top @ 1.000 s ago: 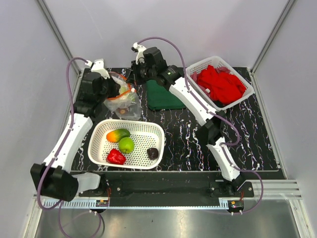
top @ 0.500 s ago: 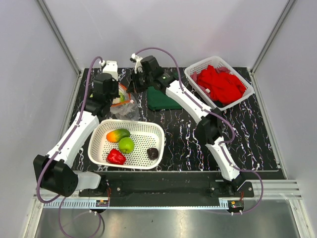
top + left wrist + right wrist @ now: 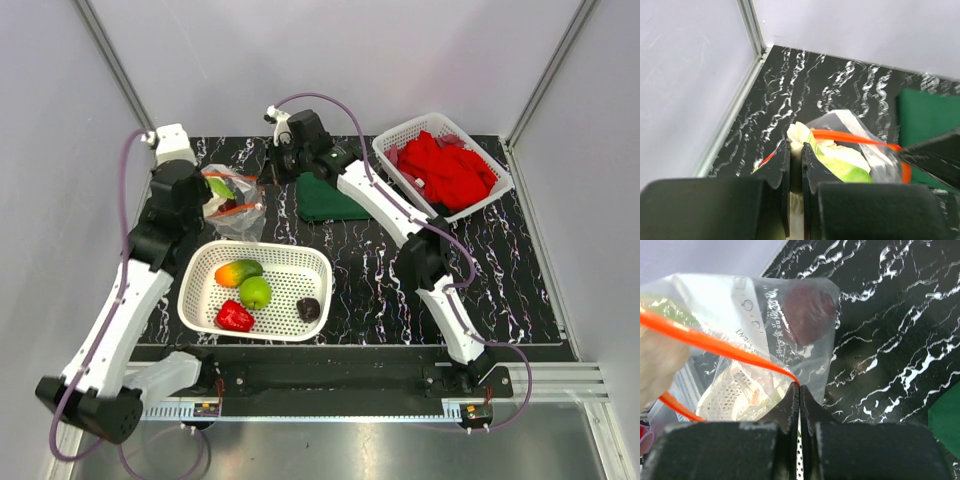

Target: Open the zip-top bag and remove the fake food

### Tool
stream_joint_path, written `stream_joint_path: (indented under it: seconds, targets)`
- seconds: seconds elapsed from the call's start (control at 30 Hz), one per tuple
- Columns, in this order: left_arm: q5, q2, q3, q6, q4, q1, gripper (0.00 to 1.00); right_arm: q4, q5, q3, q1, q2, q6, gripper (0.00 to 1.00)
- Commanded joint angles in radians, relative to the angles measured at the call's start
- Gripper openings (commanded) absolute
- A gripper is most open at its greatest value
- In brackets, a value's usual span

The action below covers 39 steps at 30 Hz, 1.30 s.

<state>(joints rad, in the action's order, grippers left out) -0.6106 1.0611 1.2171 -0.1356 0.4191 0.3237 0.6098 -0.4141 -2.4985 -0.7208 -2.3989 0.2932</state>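
Mostly done: four fake food (image 3: 255, 292) pieces in the white basket (image 3: 322, 264), cauliflower (image 3: 801, 134) left inside the zip-top bag (image 3: 240, 208), left claw (image 3: 796, 156) pinched on the cauliflower and right claw (image 3: 799, 391) pinched shut on the bag's rim.

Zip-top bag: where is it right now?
In the top view the zip-top bag is at the far left, pinched by the right gripper, behind the fruit basket, left of the green cloth.
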Motion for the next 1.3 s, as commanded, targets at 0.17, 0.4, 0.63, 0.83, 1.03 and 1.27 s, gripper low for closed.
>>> stream_joint_path:
  seconds: [0.17, 0.4, 0.63, 0.83, 1.03, 1.27]
  targets:
    - [0.021, -0.133, -0.008, -0.124, 0.049, -0.006, 0.0, -0.019, -0.051, -0.054, 0.006, 0.03, -0.009, 0.0]
    - [0.193, 0.054, 0.157, -0.076, -0.077, -0.052, 0.0, -0.048, -0.04, -0.007, -0.019, 0.079, -0.022, 0.0]
    - [0.72, 0.108, 0.306, -0.53, 0.078, -0.271, 0.0, -0.047, 0.015, -0.002, -0.012, 0.07, -0.052, 0.0]
    - [0.796, -0.035, 0.156, -0.561, 0.079, -0.281, 0.0, -0.047, 0.032, -0.036, 0.001, 0.032, -0.042, 0.0]
    - [0.997, -0.185, -0.049, -0.506, 0.098, -0.278, 0.0, -0.042, 0.031, -0.025, 0.024, 0.047, -0.054, 0.0]
    - [0.981, -0.303, -0.408, -0.623, -0.012, -0.091, 0.0, -0.042, 0.032, 0.013, 0.034, 0.076, -0.062, 0.0]
